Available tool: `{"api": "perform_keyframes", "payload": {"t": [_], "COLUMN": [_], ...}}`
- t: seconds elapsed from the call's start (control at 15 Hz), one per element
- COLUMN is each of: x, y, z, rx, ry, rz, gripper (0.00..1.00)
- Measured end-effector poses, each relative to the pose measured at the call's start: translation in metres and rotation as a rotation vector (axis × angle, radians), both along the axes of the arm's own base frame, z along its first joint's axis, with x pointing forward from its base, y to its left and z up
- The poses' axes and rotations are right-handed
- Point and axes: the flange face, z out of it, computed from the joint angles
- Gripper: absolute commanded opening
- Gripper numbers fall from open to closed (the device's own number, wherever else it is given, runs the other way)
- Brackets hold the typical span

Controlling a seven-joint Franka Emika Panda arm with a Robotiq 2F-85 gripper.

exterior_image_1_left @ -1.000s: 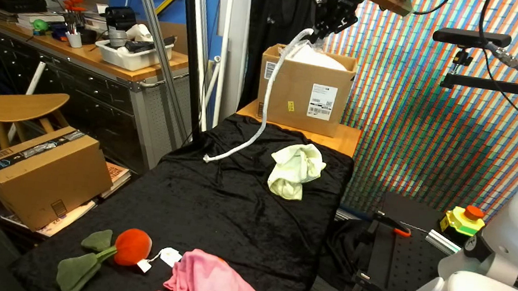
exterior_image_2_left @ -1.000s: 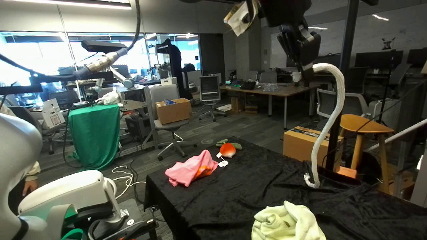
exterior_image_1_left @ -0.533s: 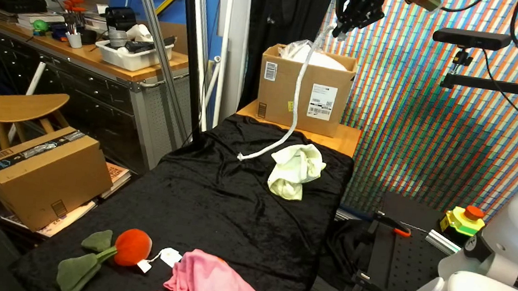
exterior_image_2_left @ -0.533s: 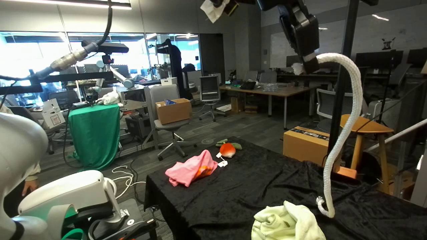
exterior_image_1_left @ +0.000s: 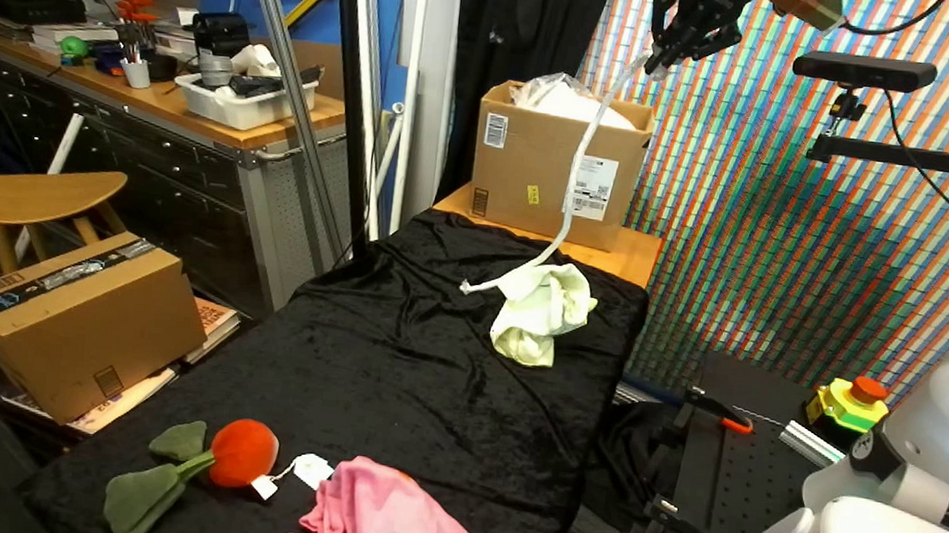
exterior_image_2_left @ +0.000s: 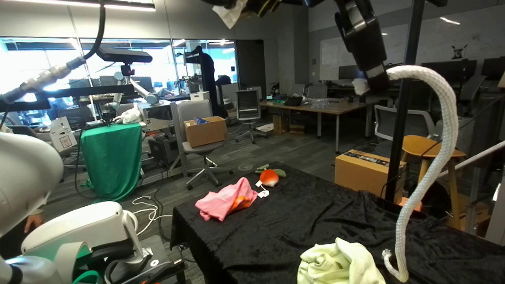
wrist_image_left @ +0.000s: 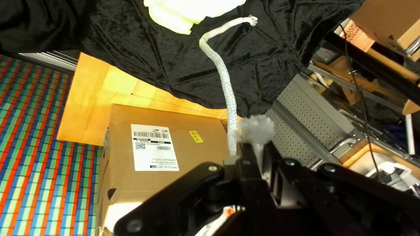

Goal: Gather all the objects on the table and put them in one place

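I've got my gripper (exterior_image_2_left: 377, 80) pinched on the white rope (exterior_image_2_left: 450, 128) near its upper end, the rest dangling near the green cloth (exterior_image_2_left: 335, 266); its lower end touches the black table cover (exterior_image_2_left: 315, 215). Pink cloth (exterior_image_2_left: 227, 200) and plush radish (exterior_image_2_left: 269, 177) lie well away, near each other.

Rope (exterior_image_2_left: 444, 154) now nearer pale-green cloth (exterior_image_2_left: 341, 265)

1 rope (exterior_image_2_left: 447, 146) | 2 cloths (exterior_image_1_left: 389, 519) | 1 plush vegetable (exterior_image_1_left: 244, 453) | 2 white tags (exterior_image_1_left: 313, 470) | 1 stool (exterior_image_1_left: 30, 193)
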Motion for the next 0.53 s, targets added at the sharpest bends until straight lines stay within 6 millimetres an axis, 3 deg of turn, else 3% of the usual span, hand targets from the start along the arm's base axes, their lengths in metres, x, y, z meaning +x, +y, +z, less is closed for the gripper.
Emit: {"api": "perform_keyframes", "payload": {"t": [0.27, 0.53], "x": [-0.003, 0.003], "y": [0.000, 0.022], "z": [-0.002, -0.014], "rx": [-0.014, -0.067], "ry": [0.021, 0.128], "rz": [-0.014, 0.045], "gripper": [0.09, 0.09]}}
